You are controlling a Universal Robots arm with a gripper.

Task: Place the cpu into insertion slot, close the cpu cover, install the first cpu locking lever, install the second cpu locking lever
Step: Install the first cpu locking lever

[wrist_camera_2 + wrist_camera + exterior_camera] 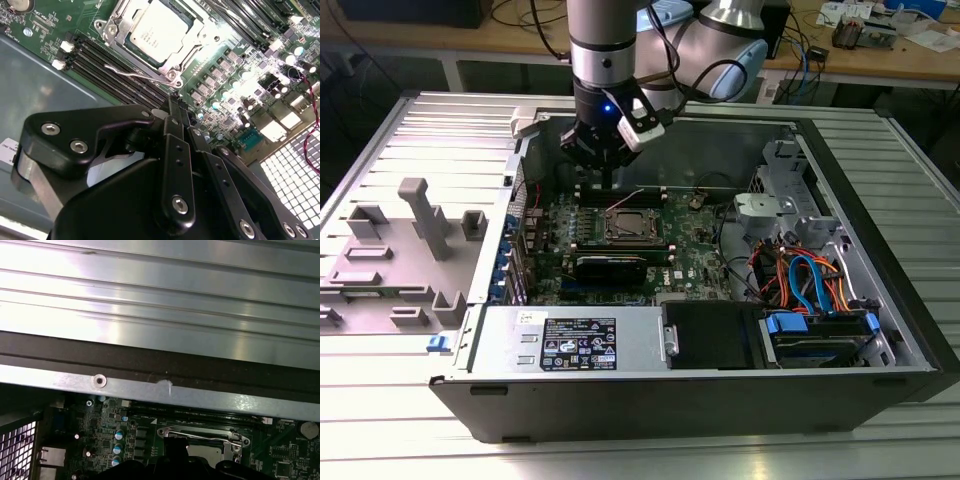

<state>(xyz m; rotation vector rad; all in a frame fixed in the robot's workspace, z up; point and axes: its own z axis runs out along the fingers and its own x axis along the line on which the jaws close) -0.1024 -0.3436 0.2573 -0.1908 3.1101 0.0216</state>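
The cpu (156, 31), a silver-grey square, sits in the insertion slot (630, 225) on the green motherboard. The cpu cover (111, 26) lies flat around it, with the chip showing through its window. One thin wire locking lever (137, 74) runs along the socket's edge toward the memory slots; in the exterior view a lever (626, 200) slants up from the socket. My gripper (176, 104) hangs just behind the socket over the memory slots, its black fingers (175, 150) together and holding nothing. In the first wrist view the socket (202, 442) and the lever (200, 434) show.
Black memory slots (107, 67) lie under the fingertips. A long black expansion card (610, 266) sits in front of the socket. The power supply (575, 340), drive bay cables (810, 280) and case walls (160, 390) hem the board in. A grey fixture (420, 215) stands outside the case on the exterior view's left.
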